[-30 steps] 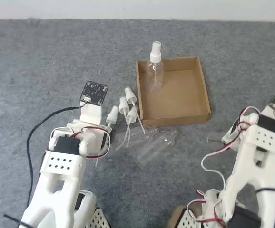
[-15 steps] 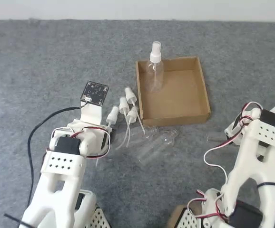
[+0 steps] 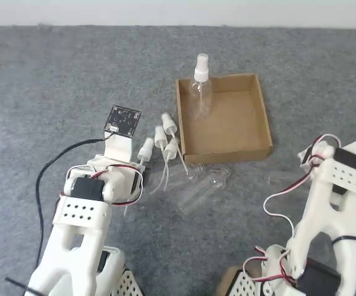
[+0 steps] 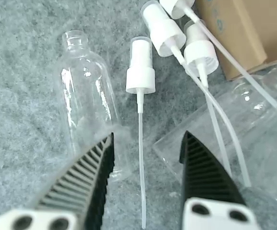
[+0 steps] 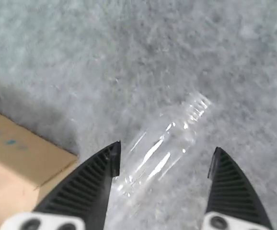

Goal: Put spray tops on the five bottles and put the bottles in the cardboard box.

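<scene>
We see the left claw point(image 4: 148, 139) hanging above the grey carpet point(image 3: 55, 74) with its black jaws spread apart and gripping nothing. Below it lies a loose spray top point(image 4: 140, 76), its thin tube running through the gap between the jaws. Just beside that top an uncapped clear bottle point(image 4: 88, 100) lies on its side, partly under one jaw. Three more spray tops point(image 4: 177, 28) lie bunched near a corner of the cardboard box point(image 3: 227, 153), their tubes crossing another clear bottle point(image 4: 244, 110). The right claw point(image 5: 167, 148) is also wide open, and we find an open-necked bottle point(image 5: 174, 136) lying on the carpet directly between its jaws, untouched, with a box corner close by. In the high view, one capped bottle point(image 3: 200, 92) stands upright in a far corner of the box.
</scene>
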